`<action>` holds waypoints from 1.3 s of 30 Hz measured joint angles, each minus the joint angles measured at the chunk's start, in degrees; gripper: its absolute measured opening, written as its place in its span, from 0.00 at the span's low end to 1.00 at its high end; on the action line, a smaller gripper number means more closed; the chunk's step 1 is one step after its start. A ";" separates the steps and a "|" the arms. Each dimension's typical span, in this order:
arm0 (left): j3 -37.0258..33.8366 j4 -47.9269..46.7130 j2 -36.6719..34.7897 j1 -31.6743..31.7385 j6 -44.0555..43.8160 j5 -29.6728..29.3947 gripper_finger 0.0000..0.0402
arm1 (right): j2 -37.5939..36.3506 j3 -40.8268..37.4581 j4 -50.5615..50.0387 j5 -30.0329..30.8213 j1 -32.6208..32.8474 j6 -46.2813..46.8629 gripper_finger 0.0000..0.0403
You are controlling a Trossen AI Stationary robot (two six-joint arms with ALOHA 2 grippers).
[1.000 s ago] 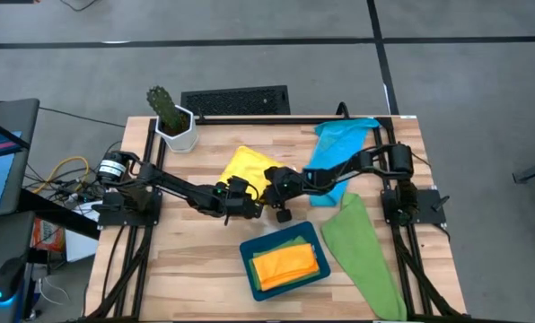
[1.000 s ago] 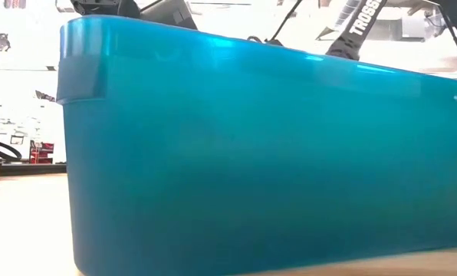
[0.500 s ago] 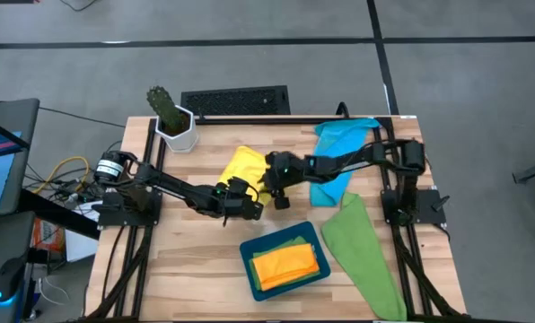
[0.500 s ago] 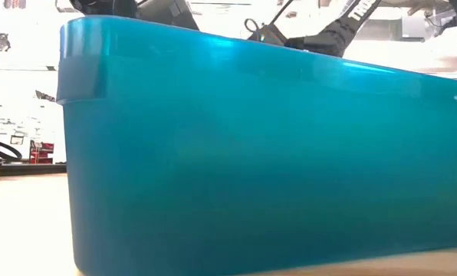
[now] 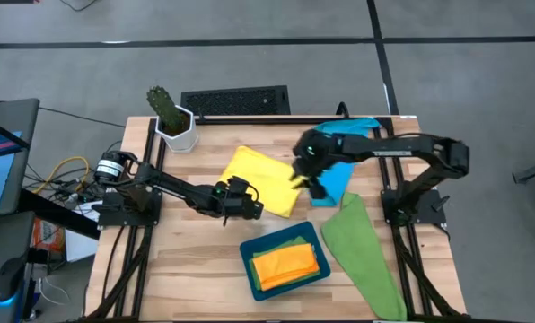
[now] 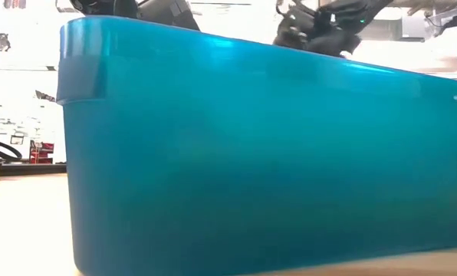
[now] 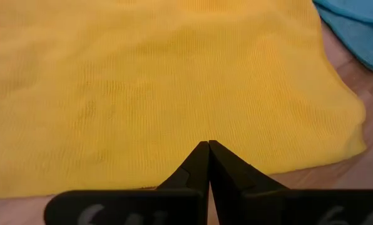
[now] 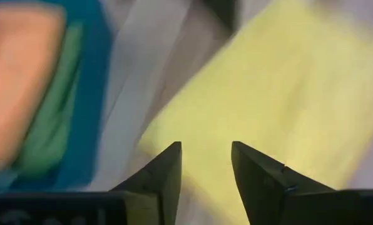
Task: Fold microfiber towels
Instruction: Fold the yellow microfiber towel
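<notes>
The yellow towel (image 5: 260, 179) lies spread flat on the table's middle. My left gripper (image 5: 249, 209) is shut at its near edge and also shows in the left wrist view (image 7: 208, 144). My right gripper (image 5: 307, 182) is open and empty, above the towel's right corner (image 8: 205, 145). The sky-blue towel (image 5: 344, 154) lies crumpled at the far right. One green towel (image 5: 364, 249) lies along the right side. The orange towel (image 5: 290, 265) sits folded on the other green towel (image 5: 290, 242) in the teal tray (image 5: 249, 267). My left gripper has its shut fingertips on the yellow towel's near edge (image 7: 202, 134), coming low from the table's left. The towel lies flat and slack on the wood around them. I cannot tell whether cloth sits between the fingers or they only press on it.
A potted cactus (image 5: 171, 121) stands at the far left corner. The tray's teal wall (image 6: 251, 153) fills the low view, with my right arm (image 6: 313, 31) above it. Bare wood lies at the near left.
My right gripper has gone up and toward the table's right edge, away from my left gripper. The yellow towel, bunched between the two grippers before, now lies spread out. Its right part has moved rightward, and the edge at my left gripper has stayed.
</notes>
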 joint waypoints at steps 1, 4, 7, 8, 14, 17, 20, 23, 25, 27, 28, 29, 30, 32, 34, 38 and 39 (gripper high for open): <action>0.00 0.24 0.00 0.00 0.45 0.00 0.00 | -1.05 -2.00 -1.73 -0.57 -0.37 -0.28 0.40; -0.04 5.52 0.00 0.02 3.90 0.19 0.00 | -5.31 -9.48 1.15 -0.94 -1.16 0.88 0.39; 0.04 18.72 1.33 0.00 12.90 3.83 0.00 | -8.14 -15.67 10.88 -1.53 0.15 0.74 0.37; 0.04 22.95 2.15 0.05 16.05 5.82 0.00 | -8.41 -17.67 14.07 -2.00 1.28 0.70 0.37; -0.14 29.88 8.68 1.96 15.41 10.77 0.00 | -2.38 -22.35 35.75 4.57 8.28 -1.07 0.34; -0.04 32.69 11.34 3.04 14.96 14.15 0.00 | 2.01 -22.13 38.84 4.83 10.12 -1.78 0.33; 0.07 33.75 13.04 3.70 14.96 16.76 0.00 | 6.03 -21.41 39.03 4.71 11.35 -1.94 0.34; -0.03 32.85 13.51 4.26 15.02 17.06 0.00 | 8.17 -20.87 39.17 4.66 12.09 -2.37 0.34; 0.17 33.78 14.21 4.91 14.99 16.98 0.00 | 8.95 -20.58 39.39 4.64 12.54 -2.37 0.34; -0.05 33.36 14.43 5.73 14.97 17.97 0.00 | 9.17 -20.62 39.03 4.56 12.68 -2.83 0.33; 0.24 33.84 14.94 6.14 14.95 18.39 0.00 | 9.17 -20.62 39.18 4.41 12.68 -3.51 0.33; 0.71 34.23 15.56 6.46 15.09 18.29 0.00 | 9.20 -20.58 39.43 4.29 12.68 -4.42 0.33; 0.71 34.18 15.63 6.88 15.39 18.49 0.00 | 9.53 -20.58 39.85 4.27 12.68 -5.33 0.33; 0.88 34.67 16.04 7.67 15.63 19.45 0.00 | 10.10 -20.60 40.11 4.27 12.66 -6.72 0.33; 1.09 34.98 16.43 8.26 15.73 19.79 0.00 | 10.99 -20.52 40.60 4.28 12.66 -7.00 0.33; 1.33 35.09 16.54 8.44 15.96 20.00 0.00 | 14.44 -20.43 40.36 4.55 12.44 -6.25 0.33; 1.47 34.99 16.56 8.44 16.10 20.03 0.00 | 15.10 -20.38 40.63 3.93 12.15 -5.73 0.33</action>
